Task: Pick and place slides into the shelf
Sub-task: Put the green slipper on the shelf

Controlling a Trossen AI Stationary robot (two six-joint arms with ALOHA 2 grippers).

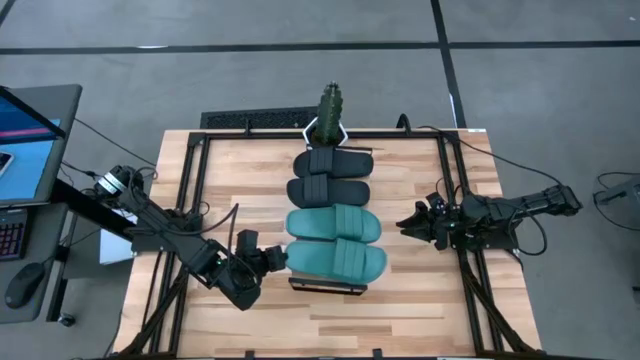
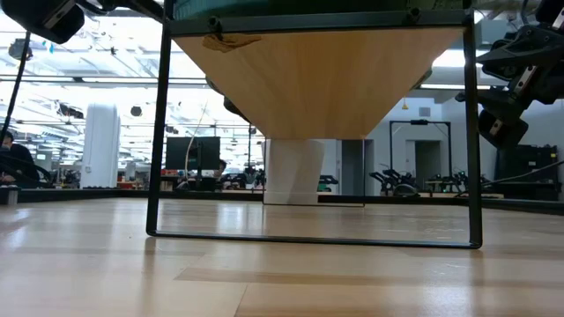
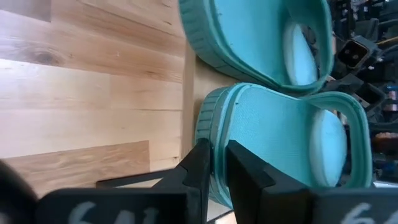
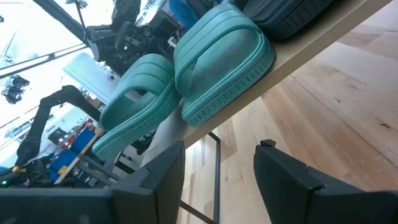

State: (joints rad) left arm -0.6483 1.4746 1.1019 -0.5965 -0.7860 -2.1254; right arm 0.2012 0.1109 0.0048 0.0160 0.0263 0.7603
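Four slides lie side by side on the shelf (image 1: 325, 285), soles down: two black ones (image 1: 332, 163) (image 1: 330, 190) at the far end, then a teal one (image 1: 335, 224), and another teal one (image 1: 340, 260) nearest. The shelf plank also shows in the right wrist view (image 4: 311, 56). My left gripper (image 1: 278, 258) is at the heel end of the nearest teal slide (image 3: 280, 137) and is shut on it. My right gripper (image 1: 415, 222) waits open to the right of the shelf, with nothing between its fingers (image 4: 217, 168). My left gripper pinches the heel edge (image 3: 214, 118) of the nearest teal slide between its two fingers, which stand almost together. The fingers come from the table's left, slanting down, along the slide's length. The slide lies flat on the shelf beside the other teal one.
A green plant-like object (image 1: 330, 105) stands at the shelf's far end. Black frame bars (image 2: 159, 132) carry the shelf above the tabletop (image 1: 250, 320). A desk with a monitor, a keyboard and a mouse sits off the table to the left. Bare tabletop lies on both sides of the shelf.
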